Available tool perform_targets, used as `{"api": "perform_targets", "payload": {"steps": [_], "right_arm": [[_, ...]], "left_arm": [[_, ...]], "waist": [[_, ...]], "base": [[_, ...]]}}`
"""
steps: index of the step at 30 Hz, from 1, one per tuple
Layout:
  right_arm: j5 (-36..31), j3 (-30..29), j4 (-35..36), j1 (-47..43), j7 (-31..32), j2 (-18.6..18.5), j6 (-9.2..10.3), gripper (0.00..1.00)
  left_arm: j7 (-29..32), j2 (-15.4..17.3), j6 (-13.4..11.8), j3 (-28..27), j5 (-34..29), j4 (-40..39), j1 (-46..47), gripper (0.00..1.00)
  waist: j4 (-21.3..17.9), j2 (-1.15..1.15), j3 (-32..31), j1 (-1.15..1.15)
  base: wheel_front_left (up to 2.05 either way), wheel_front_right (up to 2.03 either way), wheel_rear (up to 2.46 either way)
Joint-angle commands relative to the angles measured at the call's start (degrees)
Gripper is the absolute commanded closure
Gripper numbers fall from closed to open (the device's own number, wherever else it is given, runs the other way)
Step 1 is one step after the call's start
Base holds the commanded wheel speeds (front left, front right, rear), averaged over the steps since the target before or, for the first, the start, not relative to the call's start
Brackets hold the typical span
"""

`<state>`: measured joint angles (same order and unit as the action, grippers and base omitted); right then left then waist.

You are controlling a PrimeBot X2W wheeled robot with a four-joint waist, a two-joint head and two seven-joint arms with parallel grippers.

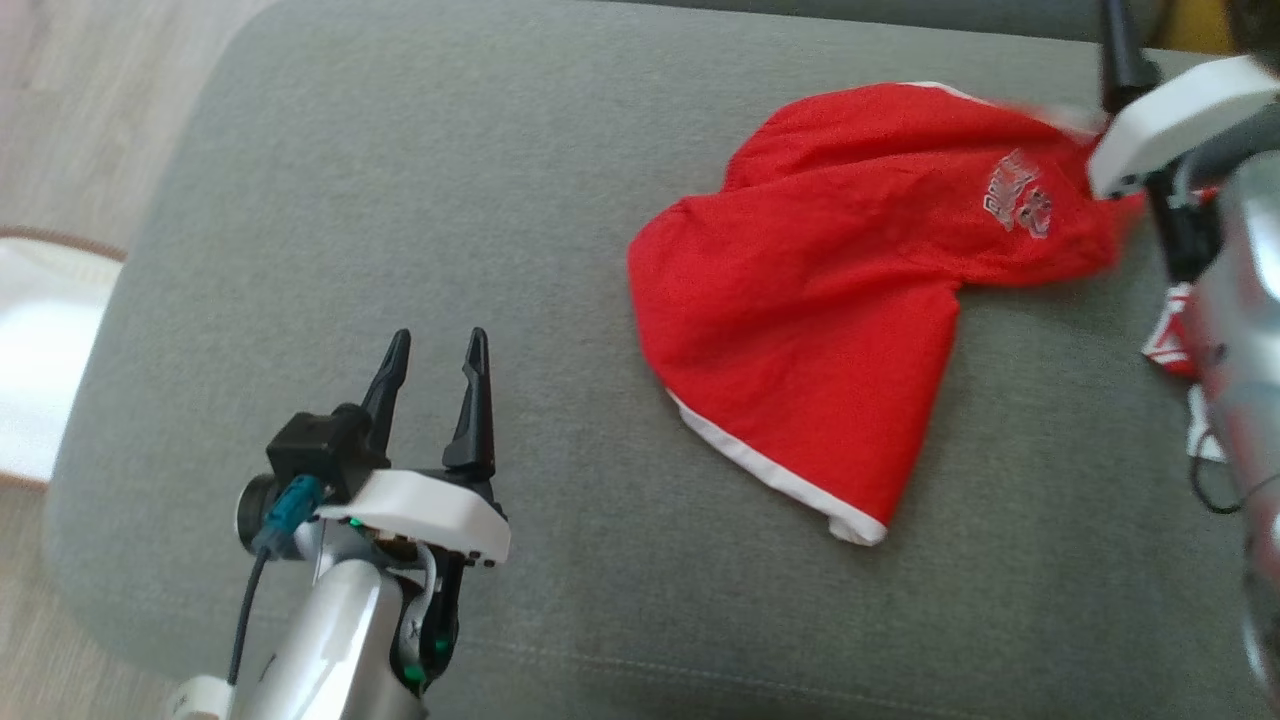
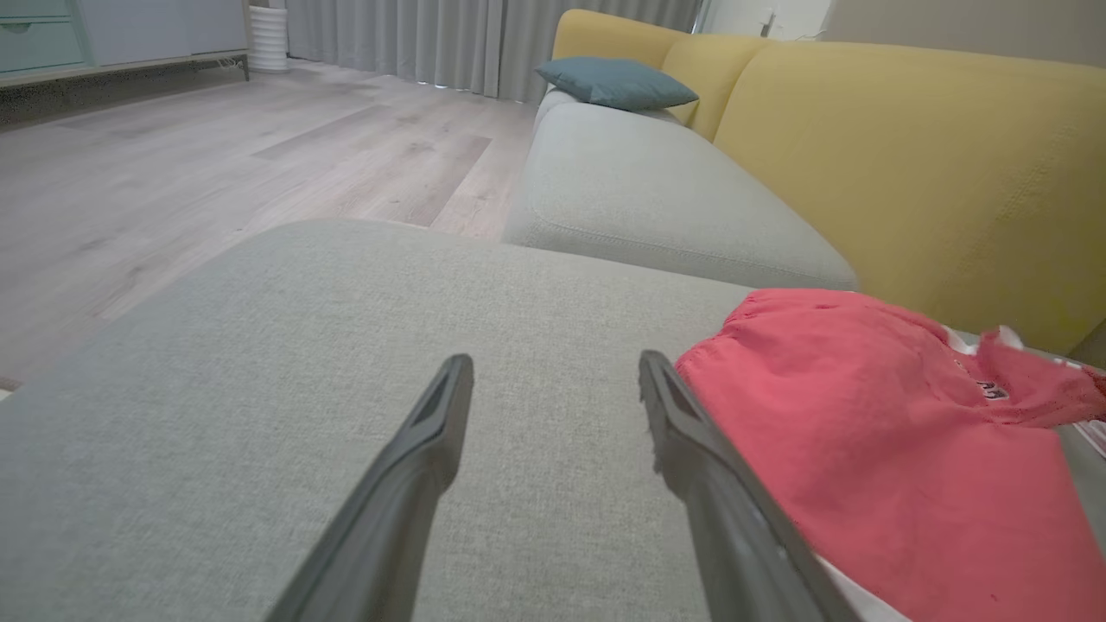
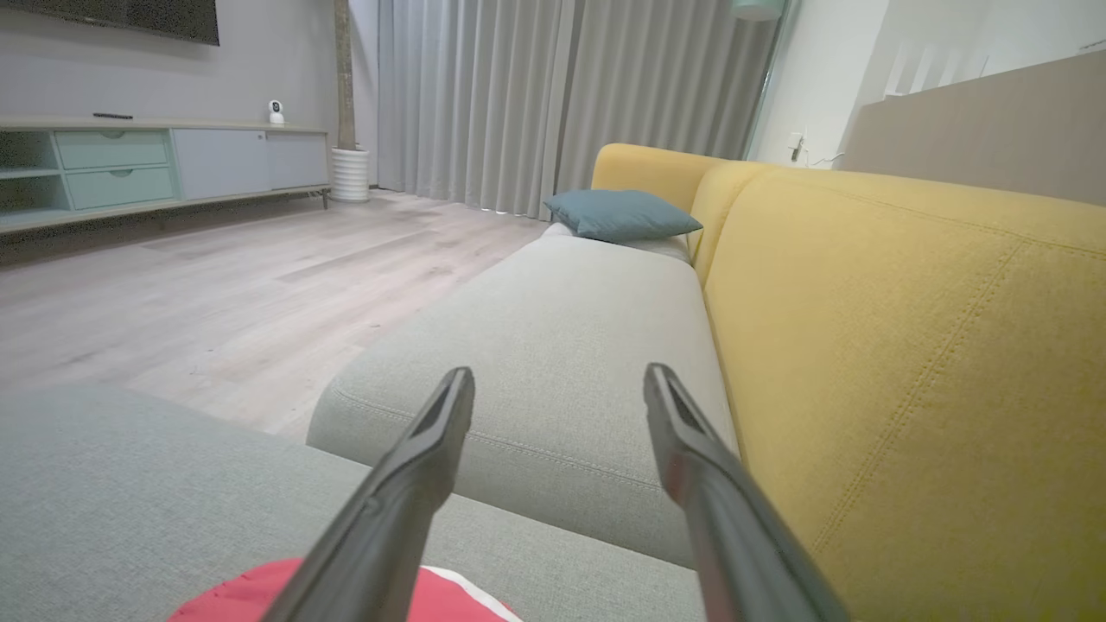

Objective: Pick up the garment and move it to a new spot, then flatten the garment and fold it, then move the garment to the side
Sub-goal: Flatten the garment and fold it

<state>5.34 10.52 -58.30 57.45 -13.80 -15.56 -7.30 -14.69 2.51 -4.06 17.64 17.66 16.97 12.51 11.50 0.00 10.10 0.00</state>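
Note:
The garment (image 1: 840, 300) is red shorts with white trim and a printed logo, lying crumpled on the right half of the grey seat cushion (image 1: 420, 180). My left gripper (image 1: 438, 345) hovers over bare cushion to the garment's left, open and empty; in the left wrist view the garment (image 2: 899, 449) lies just beside its right finger (image 2: 691, 449). My right gripper (image 3: 560, 376) stands open with nothing between its fingers, above the garment's far right end, and a red edge of the garment (image 3: 259, 596) shows beneath it. One dark finger (image 1: 1122, 55) rises at the head view's top right.
A yellow backrest (image 3: 907, 345) runs along the far side of the cushion. A second grey seat cushion (image 3: 570, 345) with a teal pillow (image 3: 618, 214) lies beyond. Wooden floor (image 2: 173, 173) borders the cushion's open side, with a white object (image 1: 40, 350) on it.

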Motion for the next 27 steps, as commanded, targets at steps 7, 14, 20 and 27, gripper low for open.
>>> {"api": "perform_targets", "payload": {"steps": [7,14,20,27], "right_arm": [[0.6,0.0,9.8,-5.9,-1.2,2.9,-0.19,0.0],[0.7,-3.4,26.6,-21.2,-1.2,5.8,-0.19,0.0],[-1.5,-5.7,38.1,-37.2,-1.2,10.7,-0.19,0.0],[-2.0,-4.8,43.4,-49.9,-1.2,12.6,-0.19,0.0]], "left_arm": [[-0.3,0.4,-0.3,-3.3,0.0,-2.7,1.9,0.0],[-0.3,0.4,-0.6,-5.3,-0.3,-4.0,-0.1,0.0],[-0.3,0.4,-0.6,-6.0,-0.6,-4.5,-2.1,0.0],[-0.3,0.4,-0.2,-6.7,-1.0,-4.5,-3.6,0.0]], "waist": [[-4.3,0.0,-3.4,0.0],[-7.6,0.0,-6.5,0.0],[-9.5,0.0,-8.1,0.0],[-10.8,0.0,-8.8,0.0]], "base": [[0.0,0.0,0.0],[0.0,0.0,0.0],[0.0,0.0,0.0],[0.0,0.0,0.0]]}}
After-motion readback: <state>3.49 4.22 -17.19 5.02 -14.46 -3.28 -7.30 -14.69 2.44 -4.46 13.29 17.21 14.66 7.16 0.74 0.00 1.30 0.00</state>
